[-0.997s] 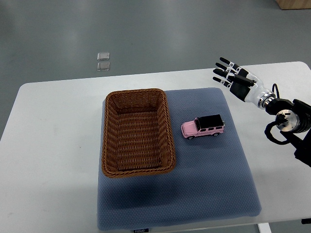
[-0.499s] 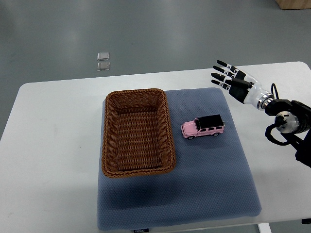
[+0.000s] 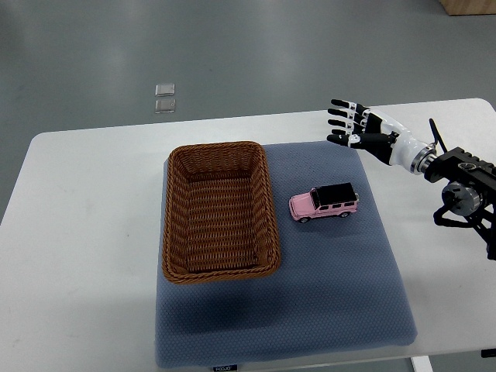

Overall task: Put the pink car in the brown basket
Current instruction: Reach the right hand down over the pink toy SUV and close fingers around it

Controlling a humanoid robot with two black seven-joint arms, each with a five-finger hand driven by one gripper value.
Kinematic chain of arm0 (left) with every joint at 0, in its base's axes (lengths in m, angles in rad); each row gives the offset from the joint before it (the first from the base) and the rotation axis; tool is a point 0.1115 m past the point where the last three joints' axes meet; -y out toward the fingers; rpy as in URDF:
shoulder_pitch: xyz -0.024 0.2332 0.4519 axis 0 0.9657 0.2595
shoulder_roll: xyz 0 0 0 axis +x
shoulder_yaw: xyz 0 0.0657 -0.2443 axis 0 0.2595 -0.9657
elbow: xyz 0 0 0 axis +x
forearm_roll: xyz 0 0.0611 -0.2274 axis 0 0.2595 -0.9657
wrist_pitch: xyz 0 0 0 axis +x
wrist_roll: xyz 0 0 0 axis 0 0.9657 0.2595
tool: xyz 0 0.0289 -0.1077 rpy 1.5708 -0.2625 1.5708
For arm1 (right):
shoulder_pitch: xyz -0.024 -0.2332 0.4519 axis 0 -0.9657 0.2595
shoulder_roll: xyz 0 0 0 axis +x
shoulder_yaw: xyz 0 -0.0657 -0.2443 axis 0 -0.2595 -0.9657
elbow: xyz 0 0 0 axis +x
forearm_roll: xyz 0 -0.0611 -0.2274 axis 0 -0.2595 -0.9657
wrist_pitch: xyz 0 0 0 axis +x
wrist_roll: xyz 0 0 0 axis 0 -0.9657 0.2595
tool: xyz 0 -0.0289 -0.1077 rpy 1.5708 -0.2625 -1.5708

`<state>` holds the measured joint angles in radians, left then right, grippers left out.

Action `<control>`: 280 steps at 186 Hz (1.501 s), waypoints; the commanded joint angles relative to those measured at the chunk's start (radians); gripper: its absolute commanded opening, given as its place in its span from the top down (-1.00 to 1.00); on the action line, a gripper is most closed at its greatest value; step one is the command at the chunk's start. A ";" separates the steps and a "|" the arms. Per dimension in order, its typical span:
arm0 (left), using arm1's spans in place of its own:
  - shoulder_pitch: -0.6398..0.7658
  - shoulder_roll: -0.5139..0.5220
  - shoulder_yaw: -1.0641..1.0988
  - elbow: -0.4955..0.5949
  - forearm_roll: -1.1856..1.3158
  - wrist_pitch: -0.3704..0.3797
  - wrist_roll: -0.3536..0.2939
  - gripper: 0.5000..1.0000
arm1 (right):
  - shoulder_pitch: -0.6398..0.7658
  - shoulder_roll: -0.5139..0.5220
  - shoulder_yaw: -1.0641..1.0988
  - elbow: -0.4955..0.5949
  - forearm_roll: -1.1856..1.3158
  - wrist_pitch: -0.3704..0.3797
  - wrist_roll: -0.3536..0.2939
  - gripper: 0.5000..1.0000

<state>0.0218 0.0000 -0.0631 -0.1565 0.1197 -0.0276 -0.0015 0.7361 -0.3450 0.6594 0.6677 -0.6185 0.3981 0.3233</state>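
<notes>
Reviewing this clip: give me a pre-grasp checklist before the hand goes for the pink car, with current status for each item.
1. Right hand open, holding nothing: ok.
2. Pink car upright on the blue mat, nothing over it: ok.
3. Hand above the car: not ok; it hovers beyond the mat's far right corner.
4. Brown basket empty: ok.
5. Basket beside the car, on its left: ok.
6. Left arm clear: cannot tell, out of view.

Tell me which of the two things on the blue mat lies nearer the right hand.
The car. It sits right of the basket, closer to the open right hand.
</notes>
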 commanded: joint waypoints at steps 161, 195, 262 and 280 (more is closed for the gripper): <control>0.000 0.000 0.000 0.000 0.000 0.000 0.000 -1.00 | 0.128 -0.170 -0.273 0.174 -0.745 0.025 0.135 -0.65; 0.000 0.000 0.000 0.000 0.000 0.000 0.000 -1.00 | 0.102 -0.160 -0.276 0.174 -0.751 -0.107 0.149 -0.64; 0.000 0.000 0.000 0.000 0.000 0.000 0.000 -1.00 | 0.068 -0.155 -0.314 0.174 -0.751 -0.176 0.155 -0.62; 0.000 0.000 0.000 0.000 0.000 0.000 0.000 -1.00 | 0.059 -0.147 -0.314 0.174 -0.753 -0.191 0.155 -0.56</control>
<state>0.0222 0.0000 -0.0629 -0.1565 0.1196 -0.0276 -0.0015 0.8061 -0.5005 0.3455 0.8424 -1.3710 0.2254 0.4785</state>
